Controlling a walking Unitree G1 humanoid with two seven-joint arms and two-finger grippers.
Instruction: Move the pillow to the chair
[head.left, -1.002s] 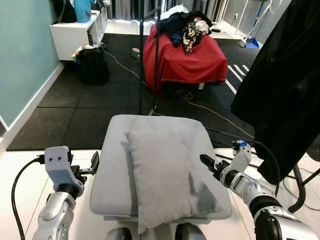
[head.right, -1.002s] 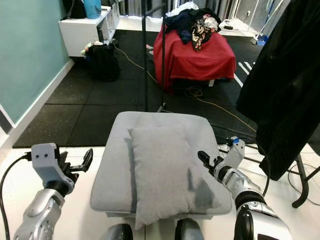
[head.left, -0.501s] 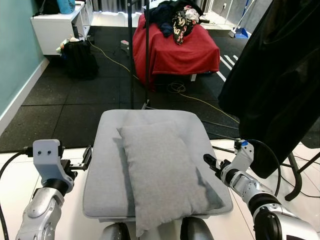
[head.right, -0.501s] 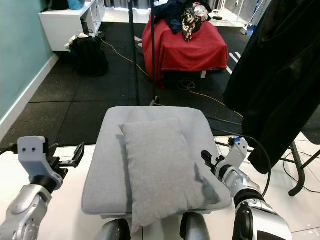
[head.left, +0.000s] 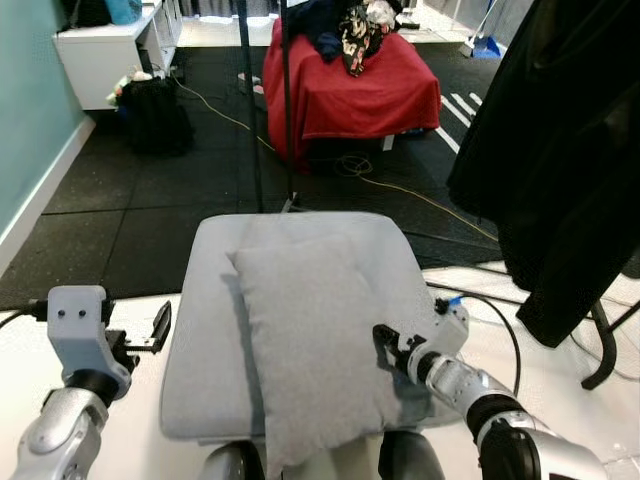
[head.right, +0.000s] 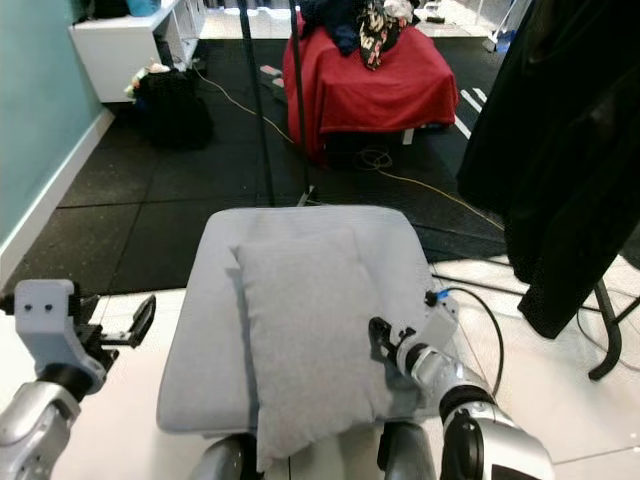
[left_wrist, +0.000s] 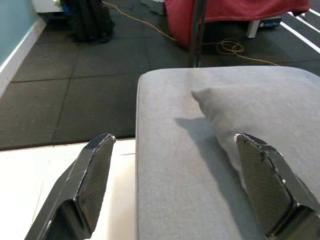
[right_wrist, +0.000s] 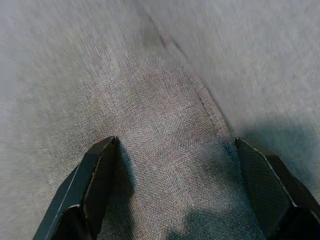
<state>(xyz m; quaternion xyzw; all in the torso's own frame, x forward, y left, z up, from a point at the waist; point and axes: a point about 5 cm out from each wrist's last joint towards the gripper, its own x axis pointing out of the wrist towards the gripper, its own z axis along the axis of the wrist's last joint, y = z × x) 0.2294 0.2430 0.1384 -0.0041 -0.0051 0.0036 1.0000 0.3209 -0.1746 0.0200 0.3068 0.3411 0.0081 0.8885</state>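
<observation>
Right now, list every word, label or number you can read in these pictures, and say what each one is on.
No readable text in these pictures.
The gray pillow and the gray cushion under it: plain fabric, no label visible.
The patterned clothes on the red bed: too small and blurred to read.

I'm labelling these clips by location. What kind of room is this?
Probably a room in a home used for robot tests: a grey cushioned seat with a pillow on it, a red-covered bed heaped with clothes, and cables across dark floor mats.
</observation>
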